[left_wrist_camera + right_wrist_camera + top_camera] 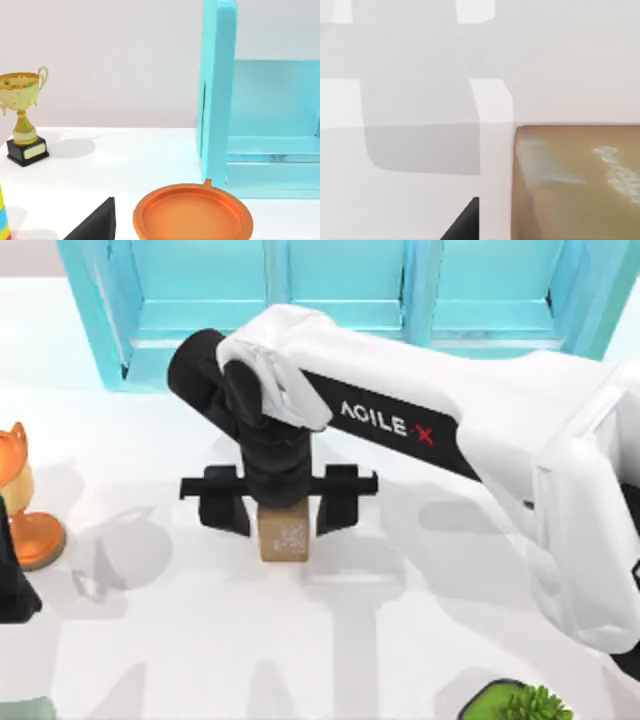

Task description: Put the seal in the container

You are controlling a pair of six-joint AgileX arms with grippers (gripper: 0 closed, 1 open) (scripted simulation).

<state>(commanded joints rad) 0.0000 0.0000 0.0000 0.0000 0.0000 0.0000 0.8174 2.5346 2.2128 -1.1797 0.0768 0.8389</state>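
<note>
The seal, a small tan block with whitish marks on its top, stands on the white table near the middle. My right gripper hangs right over it, open, with one black finger on each side of the block and a narrow gap to each. The right wrist view shows the seal close up, beside a black fingertip. The container, a turquoise open-fronted box, stands along the table's far edge behind the arm, and its side wall and floor appear in the left wrist view. My left arm is parked at the left edge.
An orange hourglass-like object with a round top and base stands at the far left; the top lies close to the left wrist camera. A gold trophy stands farther back. A green plant sits at the front right.
</note>
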